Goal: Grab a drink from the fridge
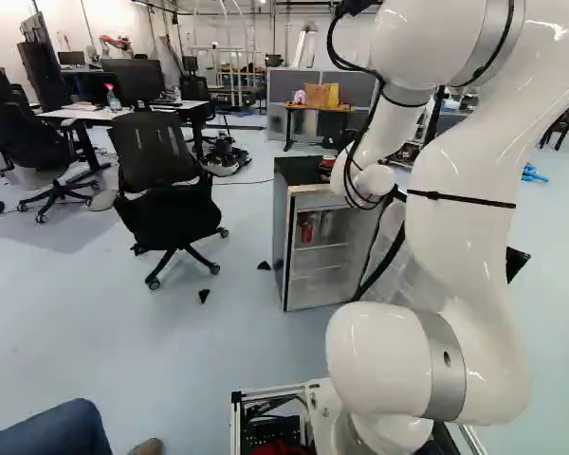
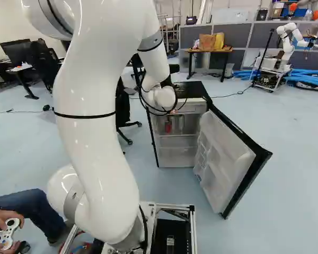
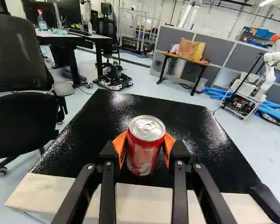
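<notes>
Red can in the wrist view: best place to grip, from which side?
Mid-body, coming roughly level from the side, one orange pad on each flank, as the gripper has it now. The can is upright with a round, straight wall; the flat, tabbed lid on top would likely give the pads little to hold.

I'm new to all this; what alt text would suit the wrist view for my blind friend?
A black pincer grips a red drink can between its orange pads, over the glossy black top of a small fridge. Beyond stand an office chair, a table and another robot arm.
</notes>
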Motion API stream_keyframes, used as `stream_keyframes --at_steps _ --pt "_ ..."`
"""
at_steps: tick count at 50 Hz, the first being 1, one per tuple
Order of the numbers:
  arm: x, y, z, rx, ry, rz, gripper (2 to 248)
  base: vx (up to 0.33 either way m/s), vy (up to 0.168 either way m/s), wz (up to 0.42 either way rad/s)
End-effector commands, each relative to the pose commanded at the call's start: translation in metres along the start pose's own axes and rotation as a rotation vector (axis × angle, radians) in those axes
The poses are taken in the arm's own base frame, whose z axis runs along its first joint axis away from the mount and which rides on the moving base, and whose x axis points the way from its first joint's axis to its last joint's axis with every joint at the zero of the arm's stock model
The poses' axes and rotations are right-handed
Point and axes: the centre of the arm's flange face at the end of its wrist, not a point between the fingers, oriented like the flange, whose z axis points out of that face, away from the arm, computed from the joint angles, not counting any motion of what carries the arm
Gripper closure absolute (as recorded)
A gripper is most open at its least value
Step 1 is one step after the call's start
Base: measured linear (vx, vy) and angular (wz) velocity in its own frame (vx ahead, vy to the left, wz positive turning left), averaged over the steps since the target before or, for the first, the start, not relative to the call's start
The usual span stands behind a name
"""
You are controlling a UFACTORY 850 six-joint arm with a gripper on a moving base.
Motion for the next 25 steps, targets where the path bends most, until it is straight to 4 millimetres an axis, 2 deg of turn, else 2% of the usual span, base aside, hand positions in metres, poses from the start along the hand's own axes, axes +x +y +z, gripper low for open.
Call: stream_keyframes --at_steps 1,5,6,11,12,16,17,25 --pt "0.0 0.0 0.0 0.0 0.0 0.0 120 0.0 0.0 0.0" --pt "0.0 0.0 0.0 0.0 0.0 0.0 120 0.0 0.0 0.0" --pt "0.0 0.0 0.0 0.0 0.0 0.0 85 0.0 0.0 0.0" --pt "0.0 0.0 0.0 0.0 0.0 0.0 85 0.0 0.0 0.0" --pt "0.0 0.0 0.0 0.0 0.0 0.0 48 0.0 0.0 0.0" --pt "0.0 0.0 -0.0002 0.0 0.0 0.0 48 0.0 0.0 0.0" --pt "-0.0001 -0.0001 -0.0005 0.0 0.0 0.0 10 0.0 0.0 0.0" --pt "-0.0013 -0.002 -0.0097 -0.001 -0.006 0.002 3 0.0 0.0 0.0"
